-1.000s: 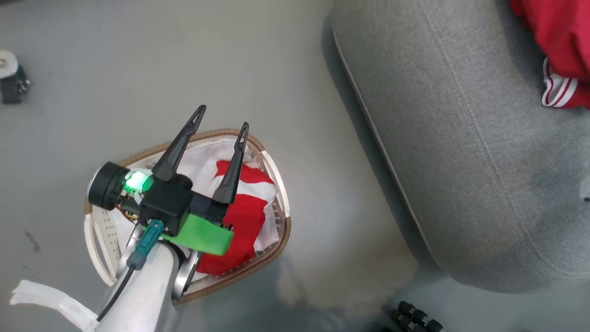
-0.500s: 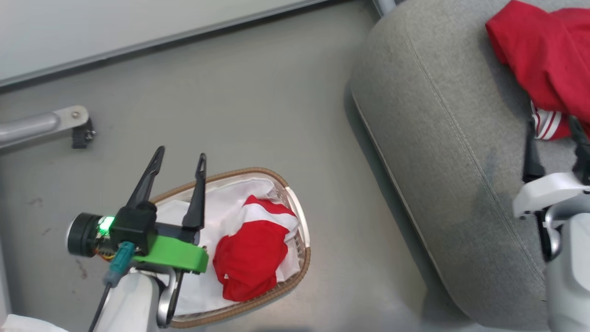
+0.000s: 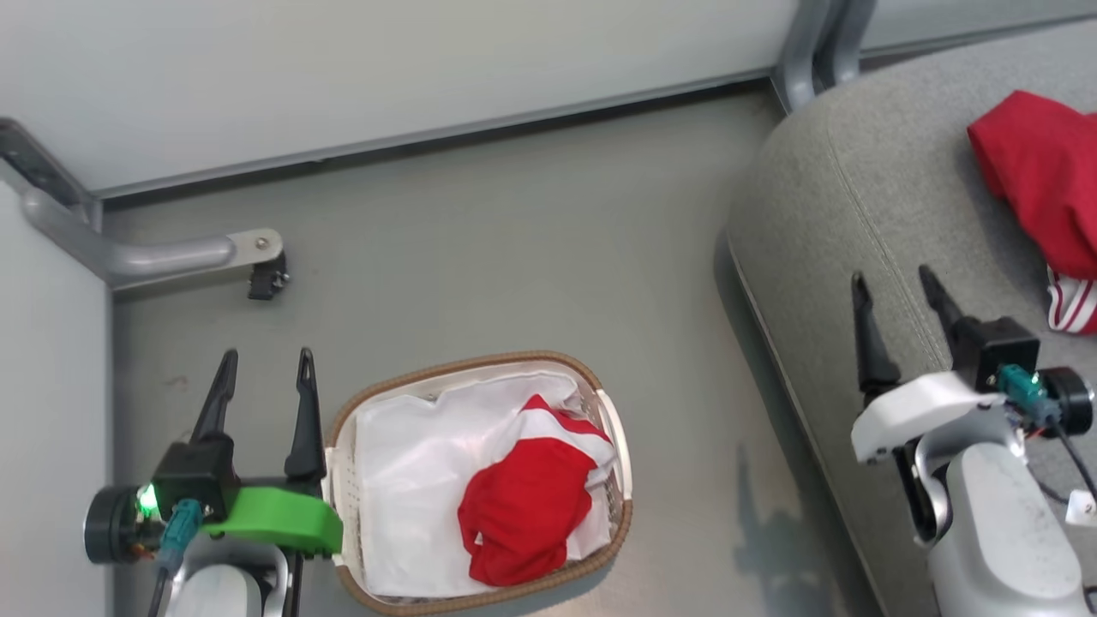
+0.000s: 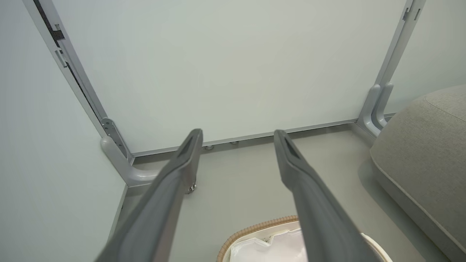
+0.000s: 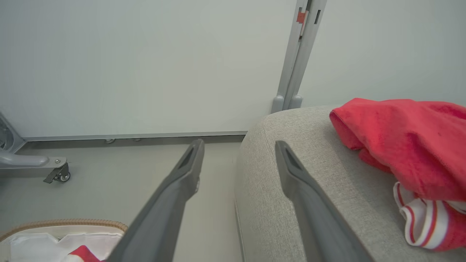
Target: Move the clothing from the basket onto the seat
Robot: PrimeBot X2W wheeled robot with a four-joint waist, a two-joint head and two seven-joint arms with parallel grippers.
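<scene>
Left gripper (image 3: 266, 353) gapes wide and empty, just at 9 o'clock of the basket (image 3: 480, 360), where red clothing (image 3: 523, 506) lies on the liner (image 3: 403, 480). Right gripper (image 3: 891, 276), equally wide and empty, hovers over the seat (image 3: 814, 214), a second red garment (image 3: 1037, 171) at its 2 o'clock. A castered frame foot (image 3: 180, 254) stands at the left gripper's 12 o'clock.

bare floor (image 3: 514, 257) btw the basket (image 3: 463, 363) & the seat (image 3: 857, 214) is open for a pass, basket top is uncovered w/ red clothing (image 3: 523, 514) heaped in its seat-side half, wall (image 3: 386, 68) & a caster leg (image 3: 171, 254) close off the far-left corner.
</scene>
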